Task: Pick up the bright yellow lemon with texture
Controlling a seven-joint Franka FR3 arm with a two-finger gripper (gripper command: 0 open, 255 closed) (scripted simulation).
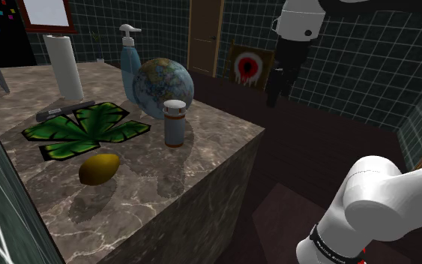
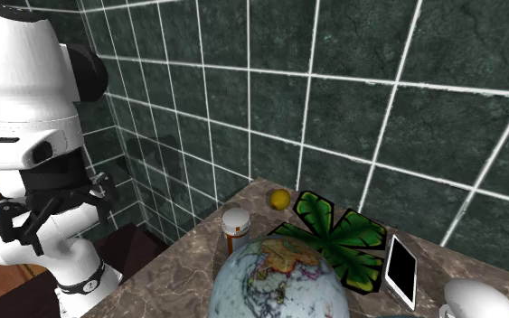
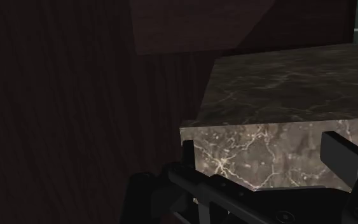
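The lemon (image 1: 99,169), dull yellow and oval, lies on the marble counter (image 1: 202,150) near the front of it, just in front of a green leaf-shaped mat (image 1: 82,129). In the second exterior view the lemon (image 2: 280,198) sits at the counter's far corner, by the tiled wall. My gripper (image 1: 278,91) hangs high off the counter's right side, over the dark floor and far from the lemon. In the wrist view the gripper (image 3: 262,156) is open with nothing between its fingers, looking down on a corner of the marble counter (image 3: 279,89).
A pill bottle (image 1: 175,124) with a white cap stands by a globe (image 1: 163,88). Behind them are a blue soap dispenser (image 1: 130,56) and a paper towel roll (image 1: 64,67). A white-edged phone (image 2: 400,271) lies beside the leaf mat (image 2: 338,237). Dark tiled walls surround the counter.
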